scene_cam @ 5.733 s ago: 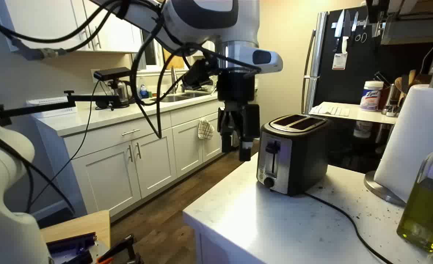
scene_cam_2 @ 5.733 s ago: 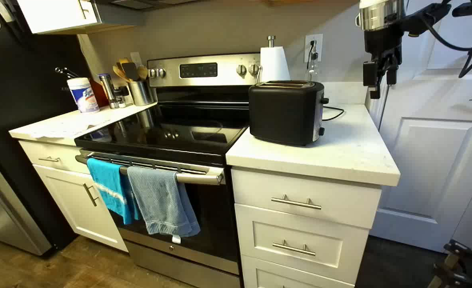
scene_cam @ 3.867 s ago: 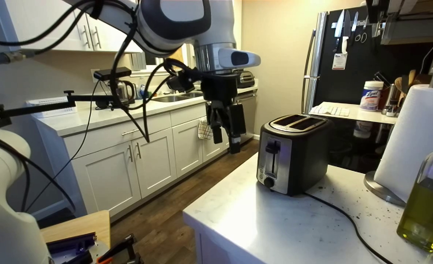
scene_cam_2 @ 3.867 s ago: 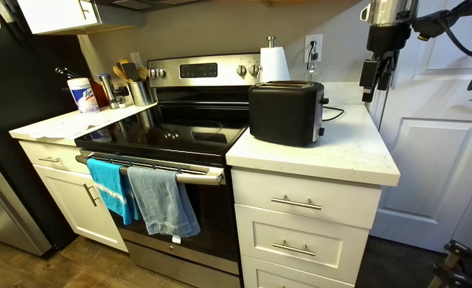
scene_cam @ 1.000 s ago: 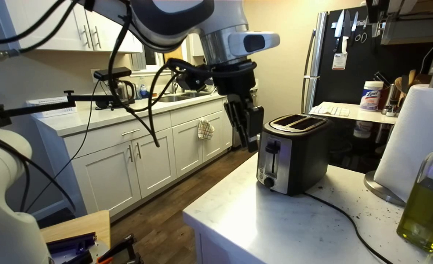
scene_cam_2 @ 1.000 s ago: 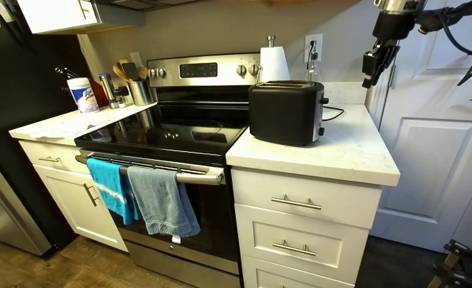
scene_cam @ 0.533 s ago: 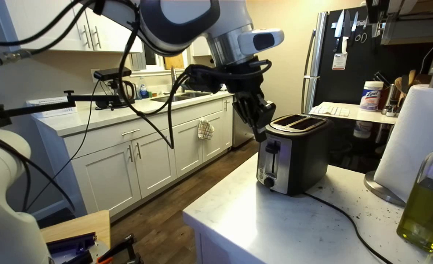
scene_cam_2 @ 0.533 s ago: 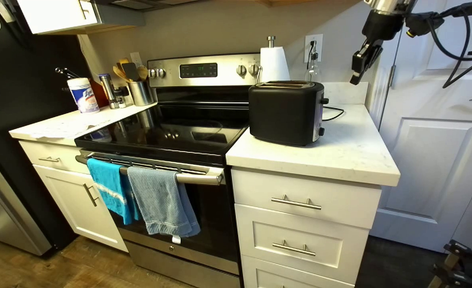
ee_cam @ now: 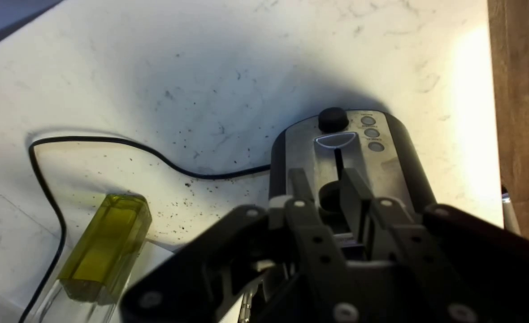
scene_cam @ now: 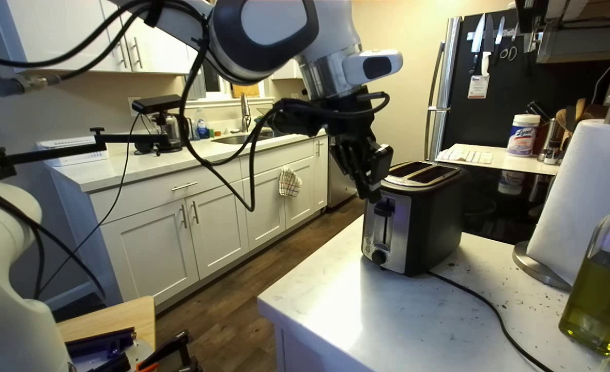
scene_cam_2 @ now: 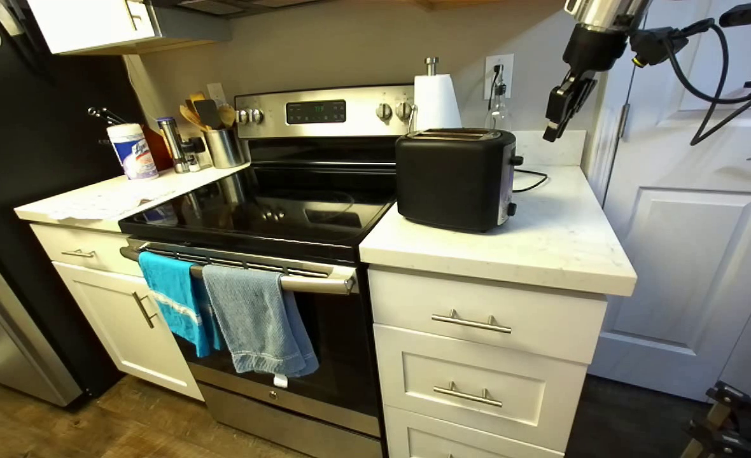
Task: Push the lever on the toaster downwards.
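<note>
One rounded black plastic-looking lever (scene_cam: 384, 207), high on the black-and-steel toaster (scene_cam: 434, 222) near the front edge of the white marbled countertop (scene_cam_2: 560, 235), will probably feel stiffly sprung, so the black two-fingered gripper (ee_cam: 325, 177), narrowly parted and empty, should press the lever's top squarely.

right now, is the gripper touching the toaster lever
Apart. In an exterior view, the gripper hangs higher than the toaster lever and off to its right in the picture, with a plain gap between them.
</note>
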Motion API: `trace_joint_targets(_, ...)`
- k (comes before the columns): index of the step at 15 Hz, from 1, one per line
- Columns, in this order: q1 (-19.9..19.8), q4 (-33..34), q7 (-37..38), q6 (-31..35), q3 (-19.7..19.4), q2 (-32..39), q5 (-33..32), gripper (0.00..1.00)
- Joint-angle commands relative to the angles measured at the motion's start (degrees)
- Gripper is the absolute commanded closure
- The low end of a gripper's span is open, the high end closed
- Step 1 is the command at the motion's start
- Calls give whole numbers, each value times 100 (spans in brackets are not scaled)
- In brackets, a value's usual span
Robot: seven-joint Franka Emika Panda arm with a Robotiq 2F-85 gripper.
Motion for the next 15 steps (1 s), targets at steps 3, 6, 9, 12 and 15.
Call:
trace_joint_targets(3, -57, 6, -116, 17, 54, 5, 82, 49)
trace_joint_targets(6, -47, 25, -203, 103, 33, 57, 81, 36)
trace_joint_targets(9, -30, 48, -327, 134, -1, 112, 90, 72)
trace_joint_targets(12, -12, 79, -486, 164, -37, 188, 123, 86)
trace_joint_targets(15, 5, 102, -671, 365, -62, 286, 123, 99)
